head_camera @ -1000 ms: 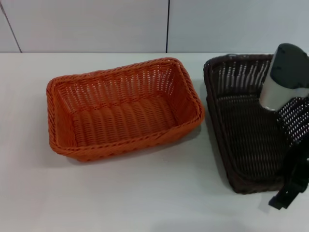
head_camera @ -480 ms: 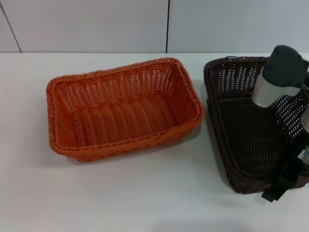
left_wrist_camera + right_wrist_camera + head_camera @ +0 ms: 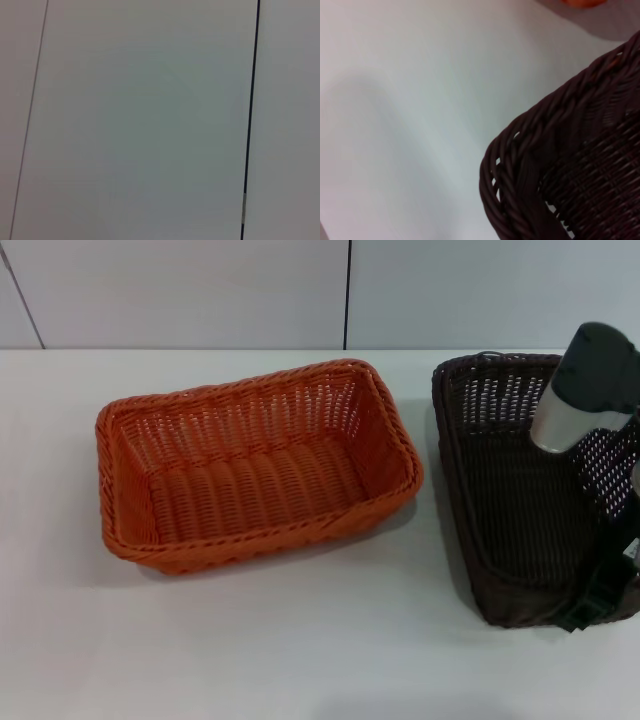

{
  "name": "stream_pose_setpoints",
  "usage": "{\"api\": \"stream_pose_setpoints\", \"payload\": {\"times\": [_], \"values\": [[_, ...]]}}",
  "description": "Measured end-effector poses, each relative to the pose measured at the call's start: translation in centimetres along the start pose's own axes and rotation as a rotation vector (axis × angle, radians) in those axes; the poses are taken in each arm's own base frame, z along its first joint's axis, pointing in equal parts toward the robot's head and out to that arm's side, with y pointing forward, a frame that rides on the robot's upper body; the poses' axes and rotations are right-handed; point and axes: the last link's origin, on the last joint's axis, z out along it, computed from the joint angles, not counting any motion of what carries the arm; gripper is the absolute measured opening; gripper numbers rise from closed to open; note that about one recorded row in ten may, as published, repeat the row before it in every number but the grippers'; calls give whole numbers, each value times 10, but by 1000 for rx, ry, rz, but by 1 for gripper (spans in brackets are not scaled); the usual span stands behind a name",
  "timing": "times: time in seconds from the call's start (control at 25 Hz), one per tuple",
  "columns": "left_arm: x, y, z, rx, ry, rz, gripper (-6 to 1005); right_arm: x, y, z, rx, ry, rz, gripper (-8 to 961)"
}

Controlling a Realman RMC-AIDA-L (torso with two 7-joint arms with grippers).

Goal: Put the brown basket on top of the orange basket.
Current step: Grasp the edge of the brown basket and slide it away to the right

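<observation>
Since a second ago the brown basket [image 3: 520, 500] has shifted a little toward the robot's right and looks tipped, its near end raised so that the near outer wall shows, while the right arm has come lower over it and the right claw [image 3: 598, 602] now sits at the basket's near right corner instead of below it. The claw's dark parts overlap the braided rim there, but whether its fingers are parted or clamped on the rim cannot be told from the head view, and the right wrist view shows only a rounded corner of the brown basket [image 3: 560, 170] close up above the pale bench [image 3: 405, 110], with no fingers in sight. The orange basket [image 3: 255, 465] has not moved: it stands upright on the white bench [image 3: 300, 650] to the robot's left of the brown one, open side up and holding nothing, with a strip of bare bench between the two. The left claw is out of sight; the left wrist view shows only a pale panelled wall [image 3: 140, 120]
</observation>
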Motion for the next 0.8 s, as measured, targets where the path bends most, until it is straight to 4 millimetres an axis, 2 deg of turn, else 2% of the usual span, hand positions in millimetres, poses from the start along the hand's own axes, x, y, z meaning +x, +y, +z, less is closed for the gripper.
{"api": "stream_pose_setpoints", "payload": {"times": [0.12, 0.4, 0.64, 0.8], "values": [[0, 0, 0, 0, -2, 1, 778, -2, 2, -9, 24, -16, -18, 357], [-1, -1, -1, 2, -6, 2, 777, -7, 9, -22, 59, -31, -61, 267], [-1, -2, -1, 11, -3, 1, 777, -10, 18, -50, 120, -59, -82, 238], [0, -2, 0, 15, 1, 0, 777, -11, 22, -61, 147, -73, -87, 219]]}}
